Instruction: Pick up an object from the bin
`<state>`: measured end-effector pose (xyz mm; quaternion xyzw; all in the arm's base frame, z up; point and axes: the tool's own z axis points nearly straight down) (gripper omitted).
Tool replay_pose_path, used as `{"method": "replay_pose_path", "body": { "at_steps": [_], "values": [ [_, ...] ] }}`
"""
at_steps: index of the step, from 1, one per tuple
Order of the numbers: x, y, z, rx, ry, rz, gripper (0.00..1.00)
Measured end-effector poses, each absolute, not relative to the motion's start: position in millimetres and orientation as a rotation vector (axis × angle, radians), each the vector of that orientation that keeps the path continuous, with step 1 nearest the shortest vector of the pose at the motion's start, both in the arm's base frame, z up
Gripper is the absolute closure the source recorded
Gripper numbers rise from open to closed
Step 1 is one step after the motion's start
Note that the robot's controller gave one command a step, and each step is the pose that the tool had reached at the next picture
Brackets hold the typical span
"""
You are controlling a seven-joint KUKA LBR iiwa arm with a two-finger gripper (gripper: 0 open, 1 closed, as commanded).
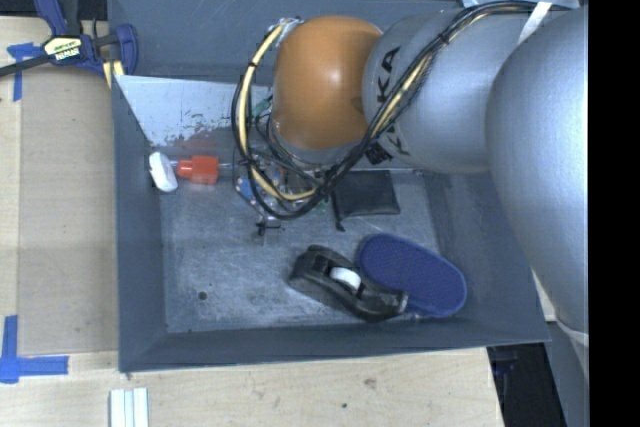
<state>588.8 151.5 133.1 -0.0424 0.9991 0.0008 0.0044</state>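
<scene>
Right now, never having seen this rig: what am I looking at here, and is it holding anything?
One camera looks down into a grey metal bin from above and a little to one side. The big silver shape coming in from the right is a robot arm. The orange dome and the cables around it are part of its wrist. Its gripper hangs below that dome, left of the bin's centre.

On the bin floor:
- a black tape dispenser at the front, touching a blue oval pad
- a flat black square beside the wrist
- a small orange-and-white item at the left

I see nothing held, but the wrist hides much of the gripper, so I can't be sure.
</scene>
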Motion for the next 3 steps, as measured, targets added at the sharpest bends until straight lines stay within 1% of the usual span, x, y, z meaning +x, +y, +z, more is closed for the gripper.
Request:
{"method": "replay_pose_path", "body": {
  "at_steps": [1, 2, 3],
  "values": [
    [626.0, 86, 73, -0.148, 3.127, 0.0, 0.0],
    [625.5, 89, 77, -0.153, 3.127, 0.001, 1.0],
    [597.2, 100, 213, -0.187, 3.124, 0.002, 1.0]
  ]
}}
